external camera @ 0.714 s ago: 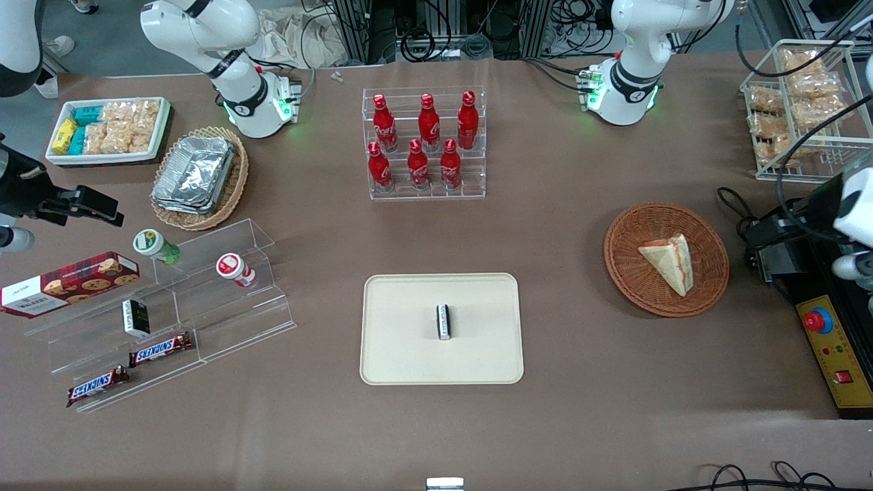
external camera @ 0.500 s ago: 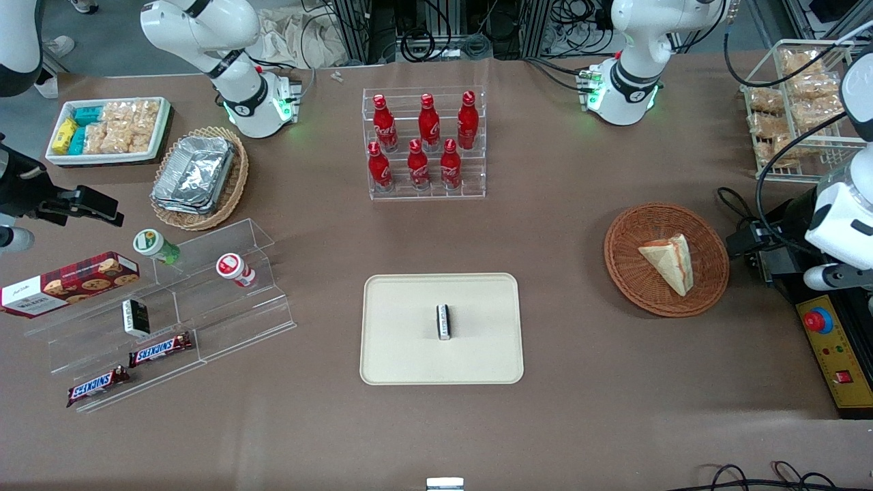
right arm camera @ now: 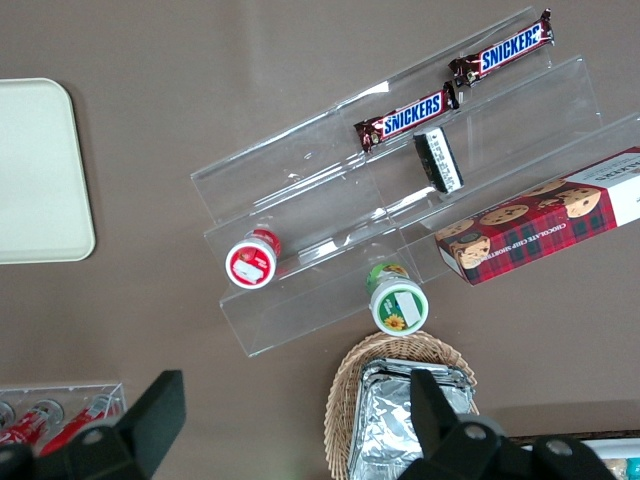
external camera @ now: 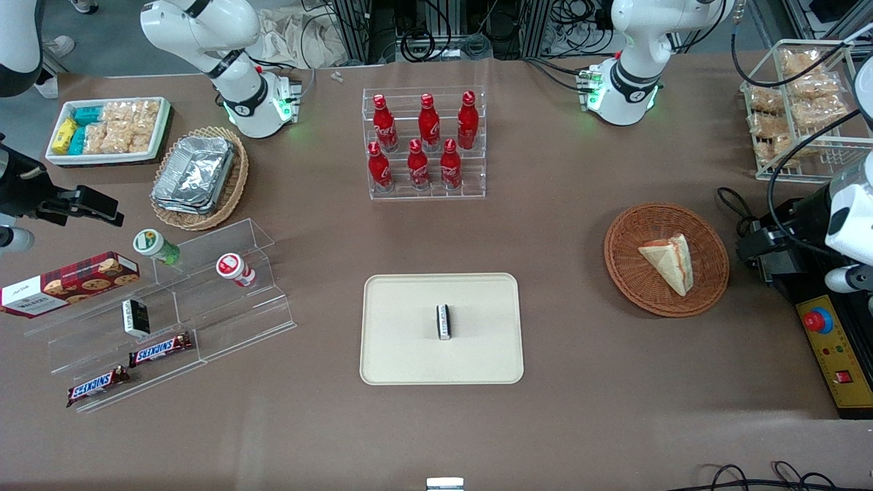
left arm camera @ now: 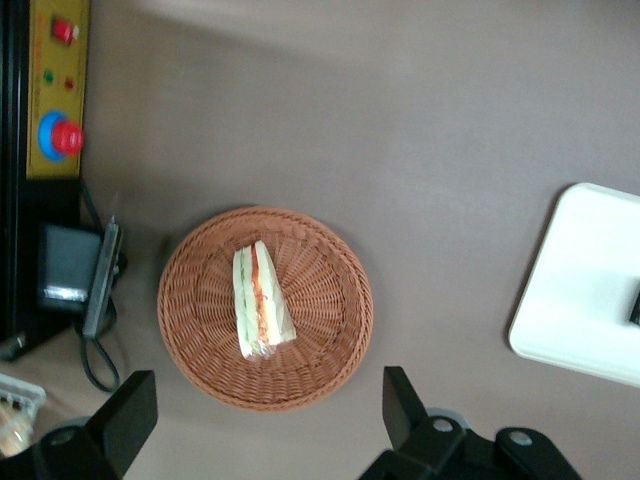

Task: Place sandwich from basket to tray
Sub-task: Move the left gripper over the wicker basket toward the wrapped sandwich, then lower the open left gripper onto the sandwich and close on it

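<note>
The sandwich (external camera: pixel 669 261) (left arm camera: pixel 260 301), a pale bread wedge with red and green filling, lies in the round reddish-brown basket (external camera: pixel 631 279) (left arm camera: pixel 320 345). The cream tray (external camera: pixel 409 354) (left arm camera: pixel 575 300) lies flat near the table's middle, well apart from the basket. My left gripper (left arm camera: pixel 262 415) hangs open high above the basket's rim, on the side toward the working arm's end. Its two black fingers (left arm camera: pixel 125 420) stand wide apart and hold nothing. My left arm (external camera: pixel 849 218) shows at the table's end beside the basket.
A small black-and-white packet (external camera: pixel 443 321) stands on the tray. A black adapter with cables (left arm camera: pixel 70 275) and a yellow button box (external camera: pixel 829 341) lie beside the basket. A rack of red bottles (external camera: pixel 424 143) stands farther from the camera.
My left arm has shifted a little at the table's end, swinging in toward the basket and partly back. The sandwich, basket and tray have not moved.
</note>
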